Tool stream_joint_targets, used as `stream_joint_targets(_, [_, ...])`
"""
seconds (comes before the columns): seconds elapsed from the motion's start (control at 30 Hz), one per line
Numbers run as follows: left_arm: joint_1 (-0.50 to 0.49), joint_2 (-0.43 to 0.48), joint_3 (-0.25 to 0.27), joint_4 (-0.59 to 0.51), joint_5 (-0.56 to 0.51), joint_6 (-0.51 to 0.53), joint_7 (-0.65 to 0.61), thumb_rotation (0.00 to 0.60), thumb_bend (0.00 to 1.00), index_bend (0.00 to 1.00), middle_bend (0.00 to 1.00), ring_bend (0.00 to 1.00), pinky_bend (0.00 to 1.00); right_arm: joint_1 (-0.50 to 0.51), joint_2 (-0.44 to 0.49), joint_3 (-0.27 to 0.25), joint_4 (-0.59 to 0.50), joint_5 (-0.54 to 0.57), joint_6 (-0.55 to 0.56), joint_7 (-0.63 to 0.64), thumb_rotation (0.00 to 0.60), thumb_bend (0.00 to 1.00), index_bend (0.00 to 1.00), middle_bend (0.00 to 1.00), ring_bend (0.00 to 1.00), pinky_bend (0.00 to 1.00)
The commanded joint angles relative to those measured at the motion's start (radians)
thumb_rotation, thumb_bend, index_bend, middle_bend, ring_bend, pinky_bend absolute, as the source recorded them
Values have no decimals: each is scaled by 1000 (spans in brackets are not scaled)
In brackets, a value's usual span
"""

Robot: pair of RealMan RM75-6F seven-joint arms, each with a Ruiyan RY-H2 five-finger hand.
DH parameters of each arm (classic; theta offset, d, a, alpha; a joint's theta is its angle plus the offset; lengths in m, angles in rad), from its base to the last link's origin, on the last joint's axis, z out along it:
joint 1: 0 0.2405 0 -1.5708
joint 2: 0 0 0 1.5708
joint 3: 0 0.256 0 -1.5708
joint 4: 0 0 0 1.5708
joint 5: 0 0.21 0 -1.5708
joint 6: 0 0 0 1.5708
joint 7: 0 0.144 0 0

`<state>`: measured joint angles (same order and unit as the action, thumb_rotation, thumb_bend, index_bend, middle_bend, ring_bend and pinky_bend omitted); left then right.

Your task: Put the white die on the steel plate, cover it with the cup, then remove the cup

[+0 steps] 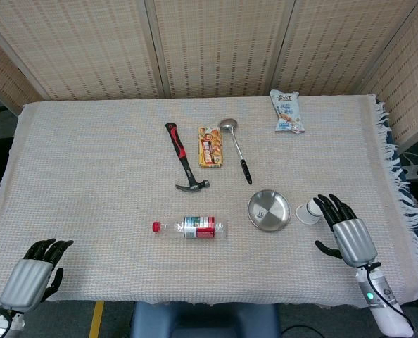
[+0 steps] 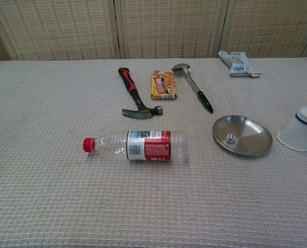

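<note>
The white die [image 2: 230, 138] lies uncovered on the steel plate [image 2: 246, 142], which the head view shows right of centre as the plate [image 1: 276, 218]. The white cup [image 2: 300, 129] with a blue band stands mouth down on the cloth just right of the plate; from the head camera the cup [image 1: 308, 210] shows partly behind fingertips. My right hand [image 1: 347, 232] is open, fingers spread, just in front of the cup and apart from it. At the front left table edge my left hand [image 1: 32, 274] holds nothing, fingers loosely curled.
A plastic bottle [image 2: 138, 145] with a red cap lies left of the plate. Behind are a hammer [image 2: 135, 97], a snack bar [image 2: 163, 84], a ladle [image 2: 195, 86] and a snack bag [image 2: 237, 63]. The fringed cloth edge [image 1: 399, 190] runs along the right.
</note>
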<state>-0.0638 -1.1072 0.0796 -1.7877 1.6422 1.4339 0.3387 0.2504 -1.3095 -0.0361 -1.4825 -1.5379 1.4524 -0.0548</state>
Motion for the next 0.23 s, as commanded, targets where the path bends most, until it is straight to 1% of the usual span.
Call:
stream_joint_targets(0.03, [-1, -1, 0, 2, 1, 0, 1, 600, 580, 162, 197, 140, 184, -63, 79, 1, -164, 102, -2, -217, 600, 108, 2, 47, 0, 166])
stream_joint_targets(0.23, [2, -2, -3, 3, 1, 8, -1, 600, 580, 163, 197, 140, 183, -71, 74, 9, -184, 111, -16, -252, 600, 109, 0, 47, 0, 164])
